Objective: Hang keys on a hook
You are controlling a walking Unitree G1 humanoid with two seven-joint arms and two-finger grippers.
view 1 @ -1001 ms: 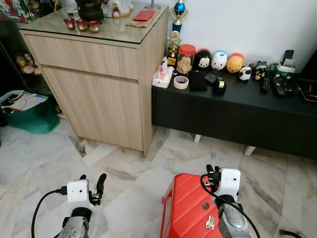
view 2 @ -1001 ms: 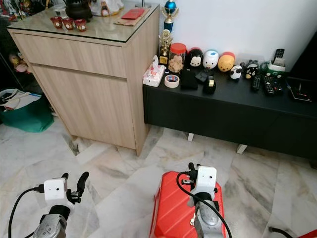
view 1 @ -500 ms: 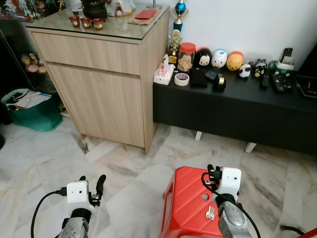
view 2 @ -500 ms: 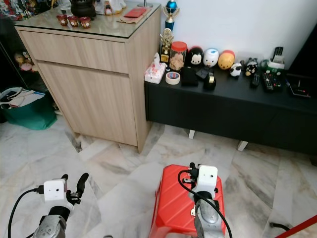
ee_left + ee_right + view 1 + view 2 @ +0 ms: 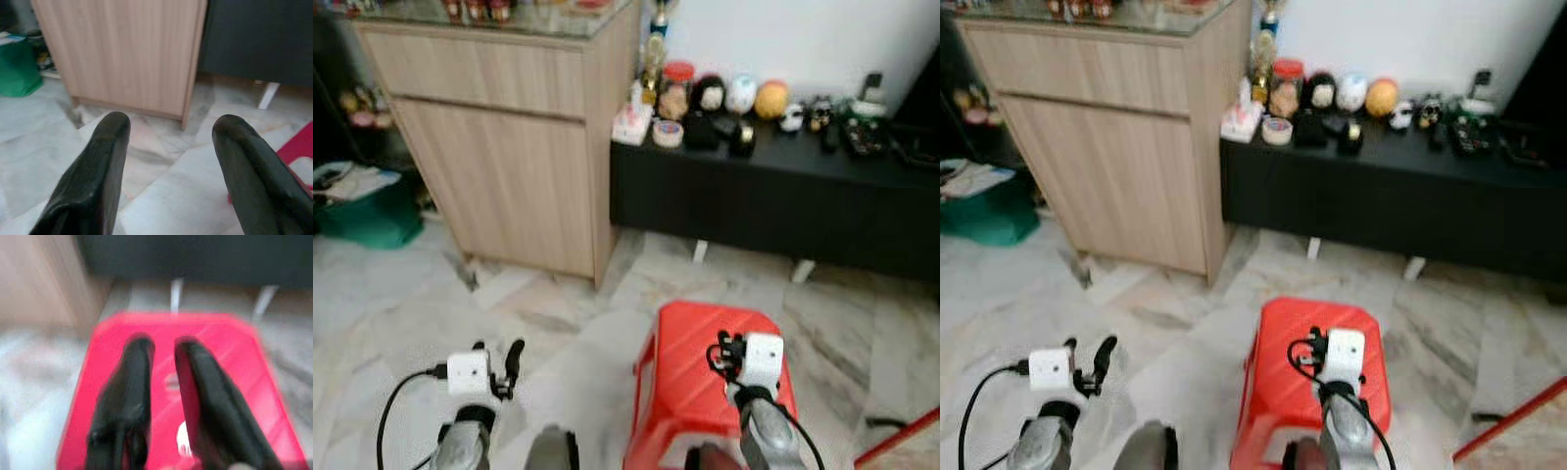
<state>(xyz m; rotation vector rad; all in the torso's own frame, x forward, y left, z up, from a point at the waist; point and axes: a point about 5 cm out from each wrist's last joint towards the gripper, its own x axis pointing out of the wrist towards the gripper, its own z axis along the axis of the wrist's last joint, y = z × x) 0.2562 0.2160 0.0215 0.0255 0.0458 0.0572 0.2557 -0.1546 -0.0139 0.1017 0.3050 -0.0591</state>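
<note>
Keys [image 5: 183, 440] on red stool [image 5: 1283, 377], no legible writing

Head cameras look down at the red stool [image 5: 705, 372], shared with both wrist views.

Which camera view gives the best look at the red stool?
The left eye view: most of the red stool shows on the marble floor, its front legs cut off. The right eye view shows much the same. The right wrist view gives a blurred seat top; the left wrist view catches a red corner.
</note>
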